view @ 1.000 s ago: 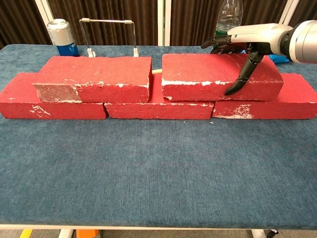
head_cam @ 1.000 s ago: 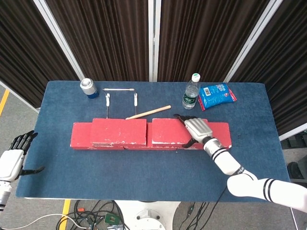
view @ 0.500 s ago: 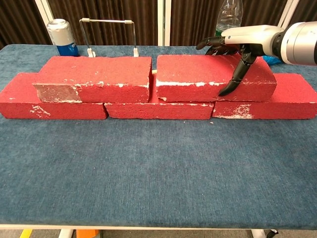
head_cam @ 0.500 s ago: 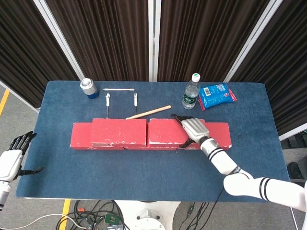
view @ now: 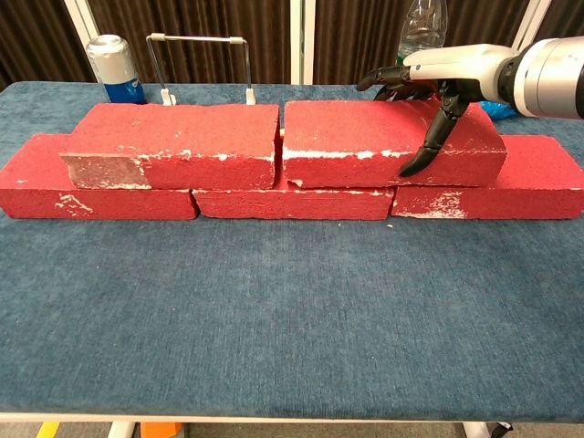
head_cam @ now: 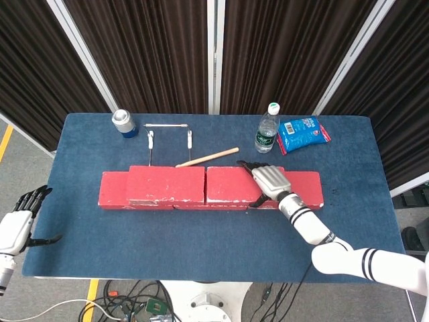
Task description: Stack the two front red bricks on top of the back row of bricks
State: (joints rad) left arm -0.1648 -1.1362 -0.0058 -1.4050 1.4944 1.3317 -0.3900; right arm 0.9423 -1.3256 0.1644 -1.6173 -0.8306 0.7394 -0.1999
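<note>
The right hand [view: 436, 87] grips the right top brick [view: 392, 143]; nudge it flush against the left one [view: 178, 143], then let go gently.

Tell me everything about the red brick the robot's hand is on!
The upper right brick is a rough, red rectangular block with white chipped patches along its front upper edge. It lies flat on top of the bottom row of bricks, straddling the middle and right ones, nearly touching the upper left brick. The right hand rests over its right end, thumb reaching down its front face and fingers at its back edge.
</note>
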